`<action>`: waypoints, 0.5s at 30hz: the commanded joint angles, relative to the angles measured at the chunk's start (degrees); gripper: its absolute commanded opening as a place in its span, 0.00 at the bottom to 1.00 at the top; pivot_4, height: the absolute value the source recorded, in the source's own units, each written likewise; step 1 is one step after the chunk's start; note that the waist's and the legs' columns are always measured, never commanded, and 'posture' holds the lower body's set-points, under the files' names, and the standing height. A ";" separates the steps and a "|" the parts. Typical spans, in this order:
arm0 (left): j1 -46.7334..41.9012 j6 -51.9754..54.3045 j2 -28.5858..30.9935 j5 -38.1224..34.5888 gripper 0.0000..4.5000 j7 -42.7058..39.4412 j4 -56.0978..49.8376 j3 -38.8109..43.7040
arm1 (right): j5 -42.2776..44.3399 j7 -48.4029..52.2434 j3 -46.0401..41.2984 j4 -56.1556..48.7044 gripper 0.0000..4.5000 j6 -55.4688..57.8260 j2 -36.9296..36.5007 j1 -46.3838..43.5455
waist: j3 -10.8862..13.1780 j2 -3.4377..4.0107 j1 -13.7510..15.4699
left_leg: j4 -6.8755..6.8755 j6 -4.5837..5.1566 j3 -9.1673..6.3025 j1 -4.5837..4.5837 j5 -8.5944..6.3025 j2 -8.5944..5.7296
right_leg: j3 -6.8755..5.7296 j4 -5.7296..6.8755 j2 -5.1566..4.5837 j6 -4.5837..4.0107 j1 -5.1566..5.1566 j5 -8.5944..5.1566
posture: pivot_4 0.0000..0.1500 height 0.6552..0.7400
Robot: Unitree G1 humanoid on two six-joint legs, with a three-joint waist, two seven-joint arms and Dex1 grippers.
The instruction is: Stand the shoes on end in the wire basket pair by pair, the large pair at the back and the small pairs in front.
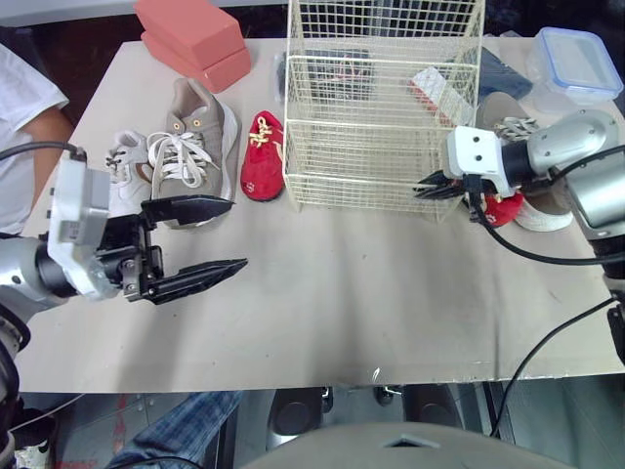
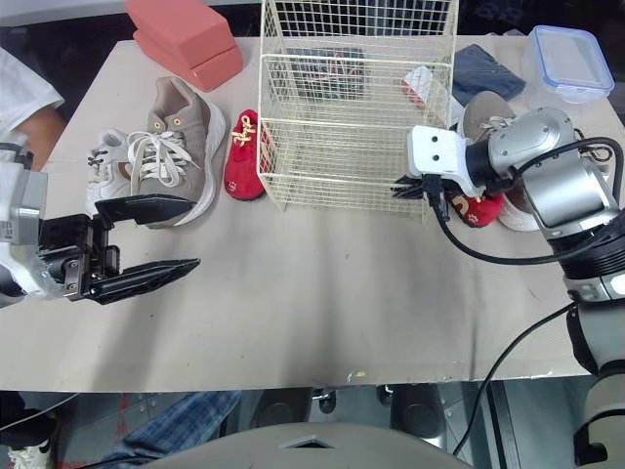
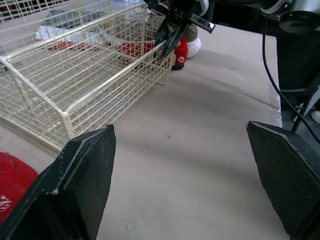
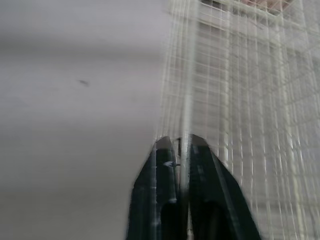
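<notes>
Left gripper (image 1: 237,234) open wide, both black fingers level above the table (image 1: 342,303), off the front-left corner of the wire basket (image 1: 371,181) and well apart from it, holding nothing. Right gripper (image 1: 430,186) sits at the basket's front-right corner; in the right wrist view the fingers (image 4: 162,155) are pinched together with one basket wire running between them, so it reads as clamped on the basket. Basket is cream wire, upright, open top, near the back of the table. Seen through its mesh: a dark flat item (image 1: 332,68) and something red and white (image 1: 435,93); cannot tell whether they are inside the basket or behind it. Left of the basket, lying flat on their soles: small red shoe (image 1: 262,156) just beside the basket wall, then large tan sneaker (image 1: 200,137) with white laces, then small white sneaker (image 1: 125,161), partly hidden by the left gripper's body. Right of the basket: second red shoe (image 1: 503,208), mostly covered by the right gripper and cable, and a second large sneaker (image 1: 518,122), cut off by the right arm, only laces and parts of the upper and white sole visible. Behind-left of the basket: two stacked pink blocks (image 1: 190,39). Behind-right: dark blue cloth (image 1: 500,73) and a clear box with a blue lid (image 1: 576,63), partly cut by the frame edge. Person's white sleeve (image 1: 24,98) far left of the basket.
</notes>
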 commanded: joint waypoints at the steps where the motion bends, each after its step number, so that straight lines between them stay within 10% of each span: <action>1: -0.30 -0.49 -0.69 -0.93 1.00 0.69 -1.40 1.58 | -1.06 2.63 0.19 0.51 0.01 -4.26 0.96 -2.77 | 0.00 0.00 -0.49 | -0.01 -0.01 0.01 0.02 0.01 0.00 | 0.02 0.02 0.01 -0.01 0.00 0.00 | 1.00 0.36; 15: 0.65 -3.25 -2.04 2.41 1.00 -0.85 1.76 1.95 | -1.45 3.34 -1.50 1.66 0.01 -0.56 3.63 -5.68 | 0.02 -0.01 -1.32 | 0.00 -0.06 0.05 0.08 0.04 0.01 | 0.08 0.18 0.00 -0.15 -0.02 0.07 | 1.00 0.36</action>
